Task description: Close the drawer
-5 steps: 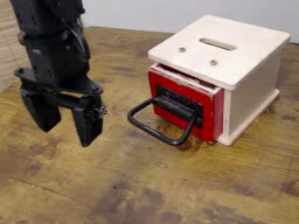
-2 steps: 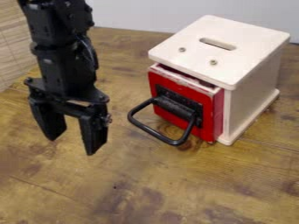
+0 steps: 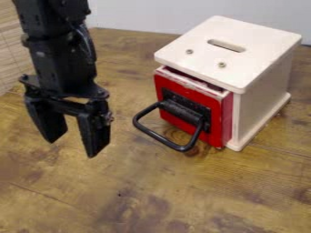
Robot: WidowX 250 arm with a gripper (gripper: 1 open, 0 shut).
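1. Tabletop (image 3: 134, 200): wood, warm brown, with visible grain and small dark knots or marks; it fills the foreground and runs behind the box.
2. Wall or backdrop (image 3: 158, 11): pale, a strip along the top edge beyond the table.
3. Woven or ribbed tan item (image 3: 10, 56): at the upper left edge, partly cut off by the frame; its exact nature cannot be told.
4. Box (image 3: 257, 96): small, cream-white, standing upright at the upper right of the tabletop; overhanging top with one slot and two round metallic fasteners.
5. Drawer (image 3: 221, 116): red front, dark recessed panel, set in the side of the box that faces the lower left; its front stands slightly proud of the box, a narrow gap showing along the upper edge.
6. Handle (image 3: 166, 139): black rounded loop, jutting from the drawer front toward the arm.
7. Robot arm (image 3: 58, 55): black, entering at the upper left and reaching down, near vertical.
8. Gripper (image 3: 72, 132): black, pointing downward over the left part of the tabletop, to the left of the handle and apart from it; two broad fingers (image 3: 94, 135) spread apart, nothing between them. Whether the tips touch the wood cannot be told.
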